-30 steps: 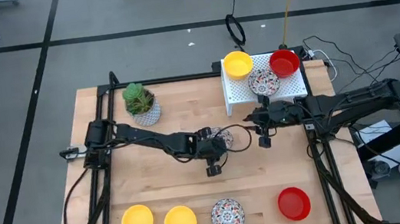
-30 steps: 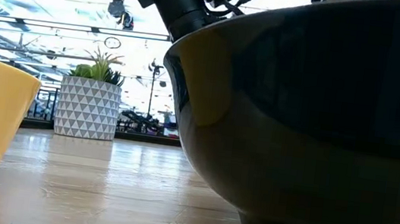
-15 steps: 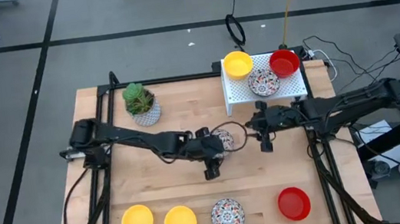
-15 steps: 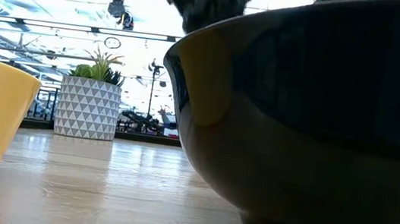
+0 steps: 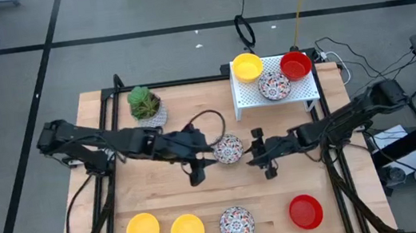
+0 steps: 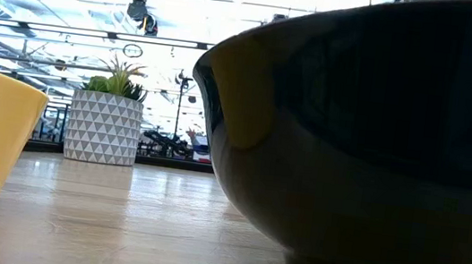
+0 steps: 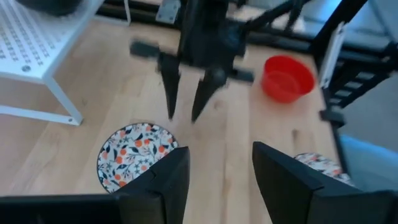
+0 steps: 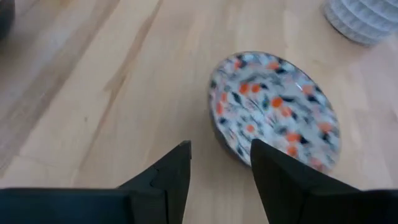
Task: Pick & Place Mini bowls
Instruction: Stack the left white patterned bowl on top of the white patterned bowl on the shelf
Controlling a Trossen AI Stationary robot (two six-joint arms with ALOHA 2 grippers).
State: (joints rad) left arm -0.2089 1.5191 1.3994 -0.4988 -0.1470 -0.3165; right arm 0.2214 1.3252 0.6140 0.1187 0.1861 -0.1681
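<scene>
Both jaws stand open, holding nothing: left jaws [image 5: 198, 164] at the patterned bowl's [image 5: 228, 148] nine o'clock, right jaws [image 5: 260, 155] at three.

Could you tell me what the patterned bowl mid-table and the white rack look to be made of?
Patterned bowl: probably glazed ceramic or melamine, going by its smooth printed floral surface; the look leaves it open. Rack: likely white-painted metal, a thin sheet punched with even rows of holes, on slim legs.

patterned mini bowl [image 5: 228, 148] upright mid-table; four bowls [image 5: 187, 230] along the near edge, three [image 5: 274, 85] on the rack.
</scene>
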